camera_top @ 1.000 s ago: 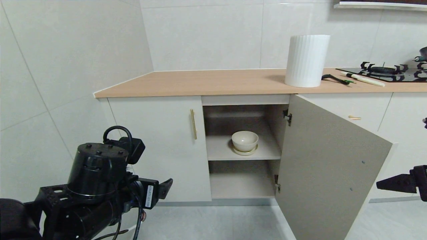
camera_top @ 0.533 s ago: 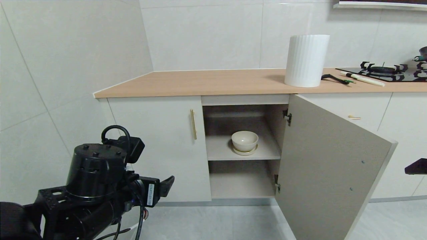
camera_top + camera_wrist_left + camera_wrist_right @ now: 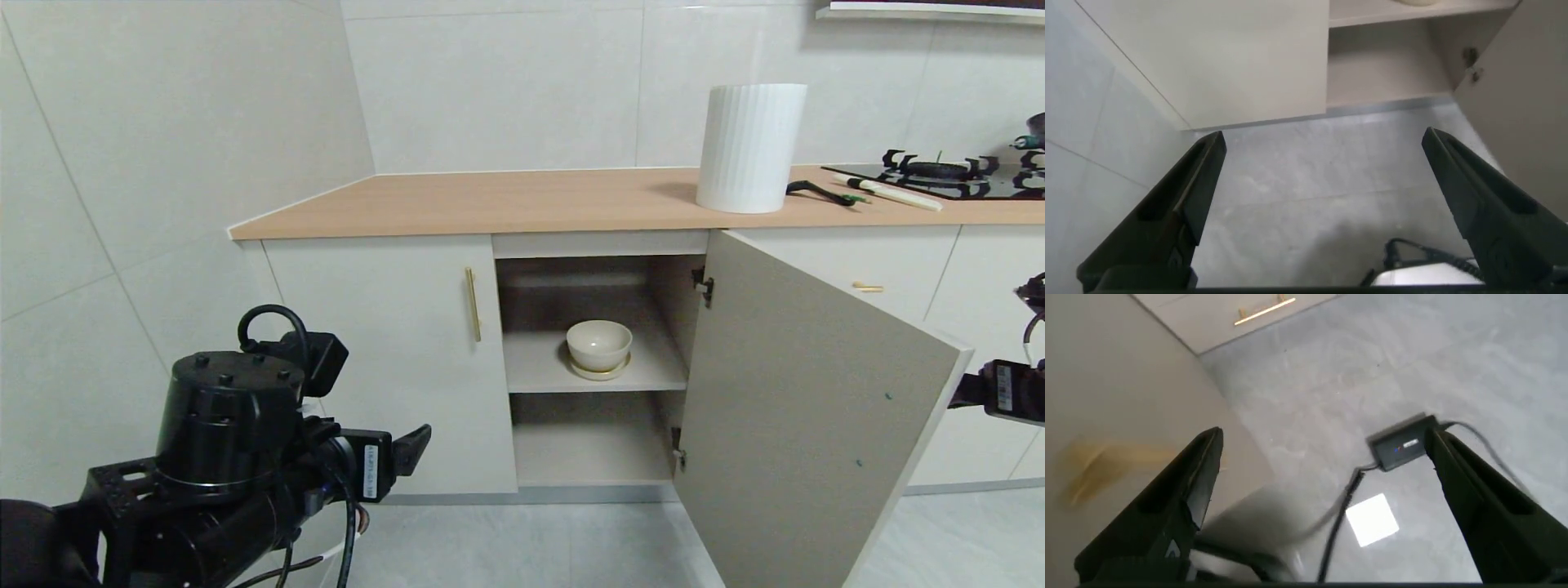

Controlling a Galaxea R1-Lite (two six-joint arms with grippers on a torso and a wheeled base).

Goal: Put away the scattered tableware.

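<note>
The left claw [image 3: 1323, 140] is open and empty, low before the closed cupboard door. The right claw [image 3: 1324, 441] is open too, at the outer side of the open door [image 3: 804, 392]. The bowl [image 3: 599, 343] stands on a small plate [image 3: 598, 373] on the upper shelf [image 3: 535, 371], well apart from both claws. It looks ceramic: stiff, smooth, probably breakable. I would grip it at the rim, one finger inside.
</note>
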